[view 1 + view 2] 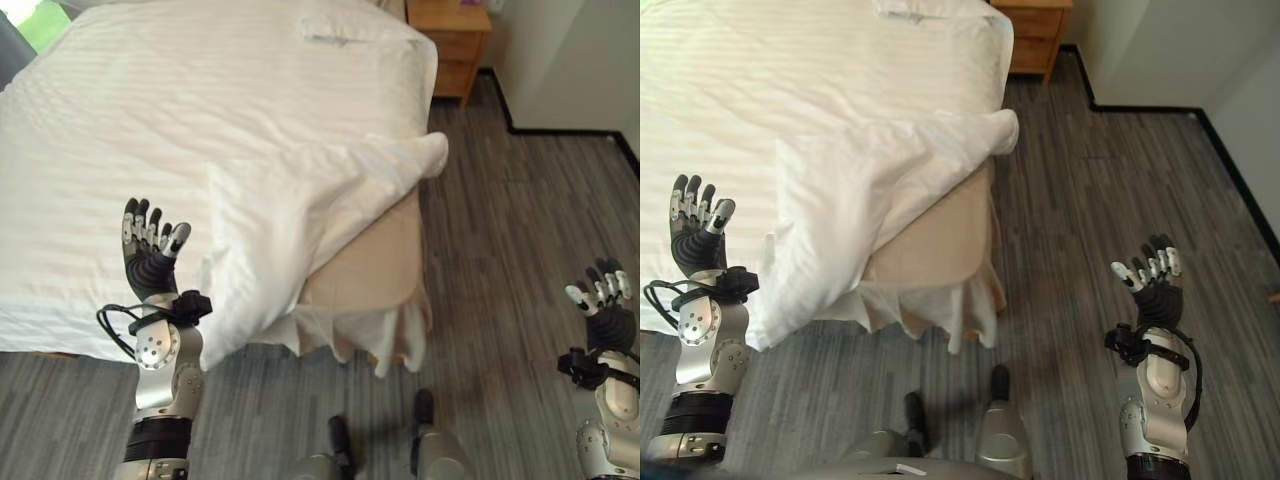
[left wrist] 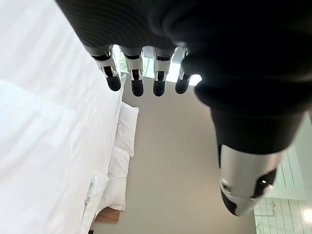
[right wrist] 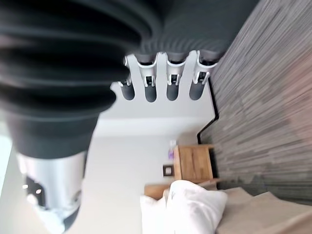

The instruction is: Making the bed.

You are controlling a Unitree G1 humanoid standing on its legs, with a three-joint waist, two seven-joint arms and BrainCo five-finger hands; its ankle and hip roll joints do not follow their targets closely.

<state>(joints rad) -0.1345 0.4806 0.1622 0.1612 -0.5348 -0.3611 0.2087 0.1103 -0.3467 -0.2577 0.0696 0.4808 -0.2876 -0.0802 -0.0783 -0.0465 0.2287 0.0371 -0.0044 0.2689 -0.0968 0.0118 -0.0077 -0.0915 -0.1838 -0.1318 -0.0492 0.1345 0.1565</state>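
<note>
A bed with a white striped duvet (image 1: 200, 120) lies ahead. The duvet's near right corner (image 1: 300, 200) is folded back on itself, baring the beige mattress corner (image 1: 375, 265) and a white bed skirt (image 1: 350, 335). White pillows (image 1: 345, 25) lie at the head of the bed. My left hand (image 1: 150, 250) is raised above the near edge of the duvet, open and holding nothing. My right hand (image 1: 603, 300) hangs open over the floor, well to the right of the bed. The duvet (image 2: 44, 136) and pillows (image 2: 119, 146) also show past my left hand's fingers (image 2: 138, 85).
A wooden nightstand (image 1: 452, 45) stands at the bed's far right corner, against a pale wall with a dark baseboard (image 1: 560, 130). Grey wood-plank floor (image 1: 520, 260) stretches to the right of the bed and along its foot.
</note>
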